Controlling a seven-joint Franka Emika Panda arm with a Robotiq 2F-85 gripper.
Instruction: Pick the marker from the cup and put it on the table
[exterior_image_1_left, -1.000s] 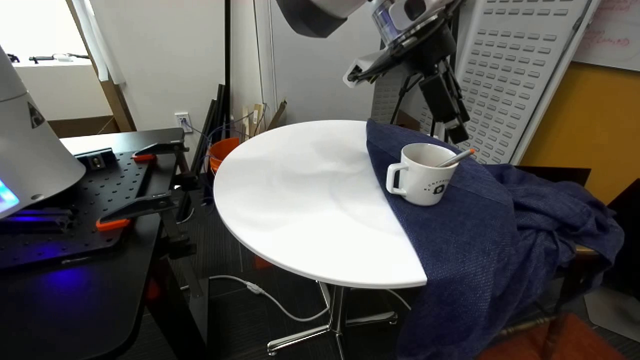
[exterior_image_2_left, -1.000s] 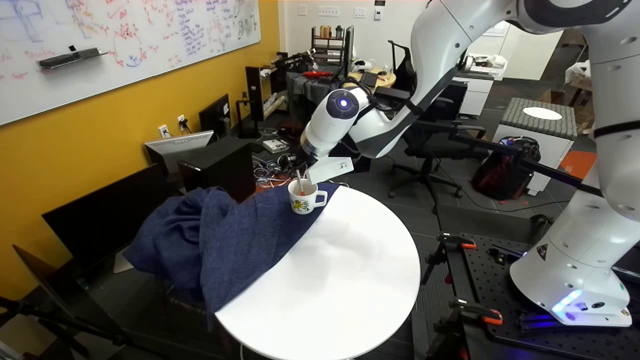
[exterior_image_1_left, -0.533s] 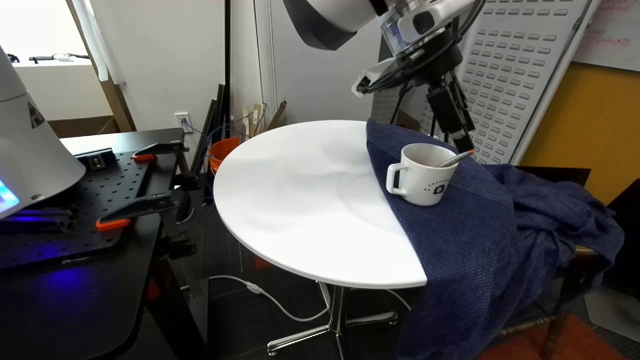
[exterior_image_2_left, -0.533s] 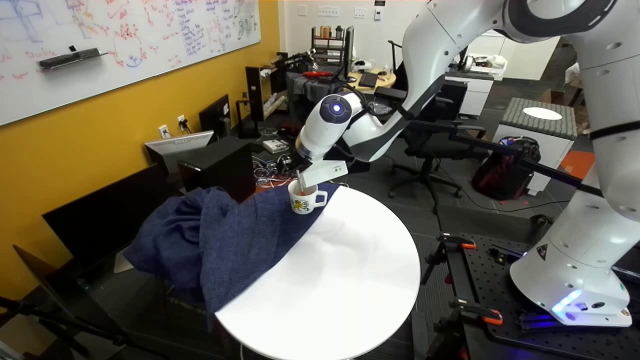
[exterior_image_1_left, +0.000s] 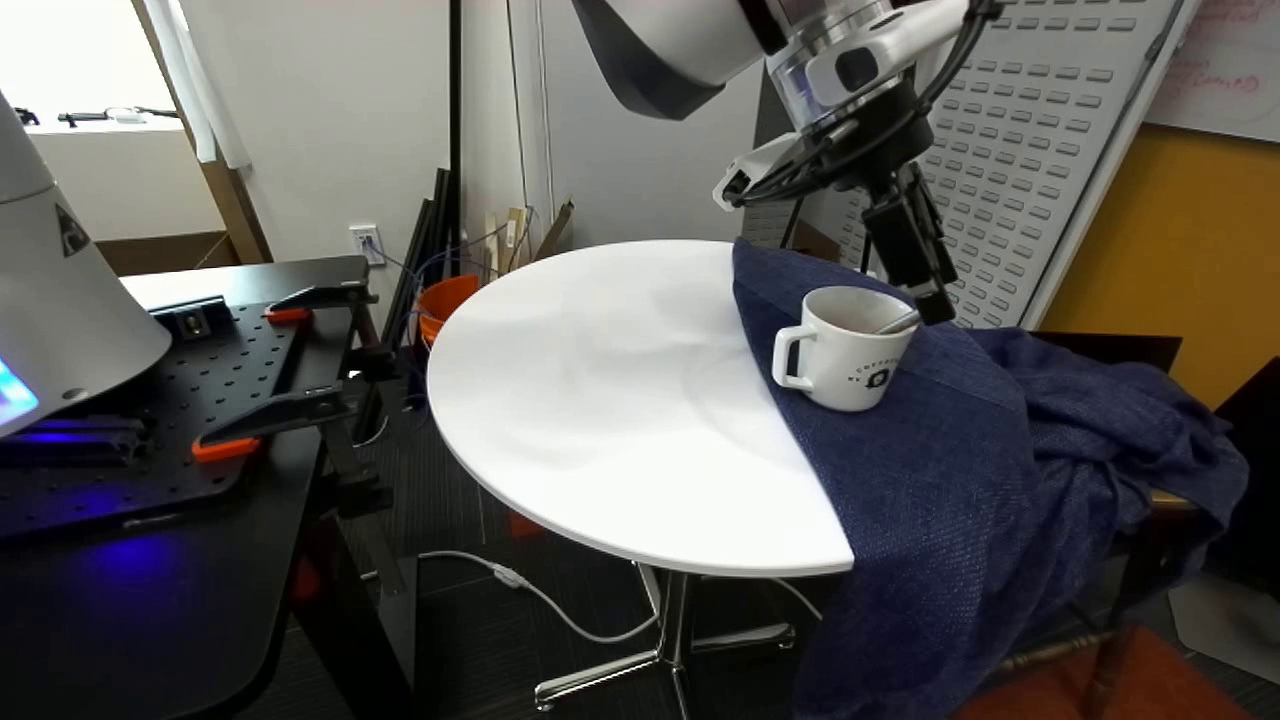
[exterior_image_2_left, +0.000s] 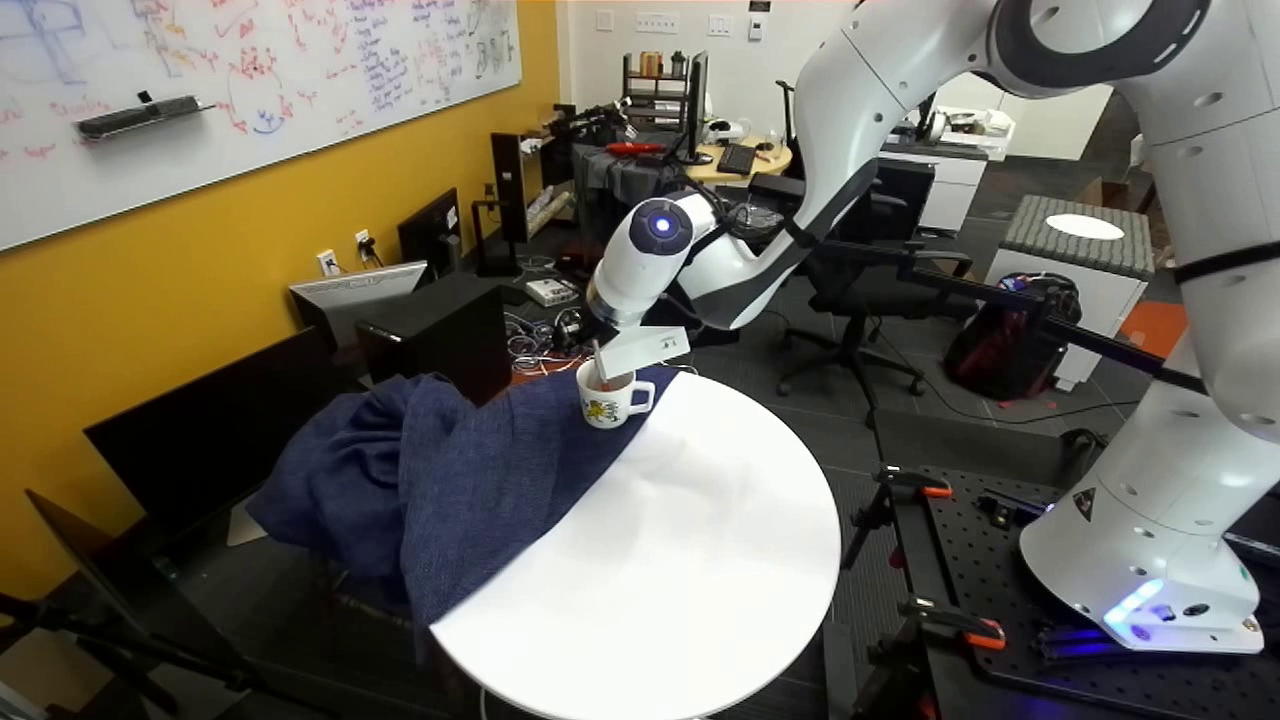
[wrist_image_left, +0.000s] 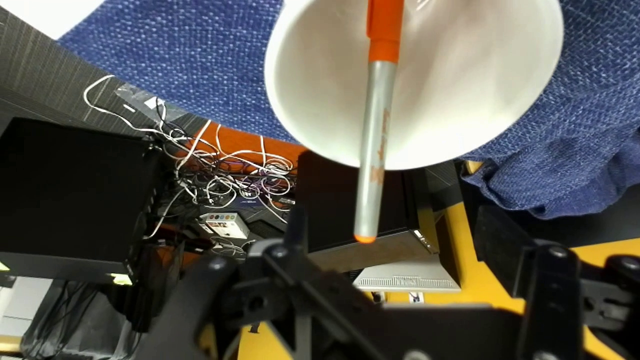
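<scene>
The white cup (exterior_image_1_left: 845, 365) stands upright on a blue cloth that covers one side of the round white table (exterior_image_1_left: 600, 400). In the wrist view the cup (wrist_image_left: 475, 90) holds the marker (wrist_image_left: 377, 120), grey with an orange cap end down inside. Its grey end with an orange tip leans out over the rim. My gripper (wrist_image_left: 392, 232) is open, its fingers on either side of that end and apart from it. In an exterior view the gripper (exterior_image_1_left: 935, 300) hides the marker's tip; only a grey stretch (exterior_image_1_left: 900, 322) shows. The marker also shows in an exterior view (exterior_image_2_left: 599, 362).
The blue cloth (exterior_image_1_left: 930, 470) drapes over the table's edge. A black workbench (exterior_image_1_left: 330, 400) with orange-handled clamps stands beside the table. Computer cases (exterior_image_2_left: 435, 335), screens and tangled cables lie on the floor beyond the cup, near the yellow wall.
My gripper has come down toward the marker's protruding end, and its fingers now cover the tip in an exterior view. The cup and marker have not moved.
</scene>
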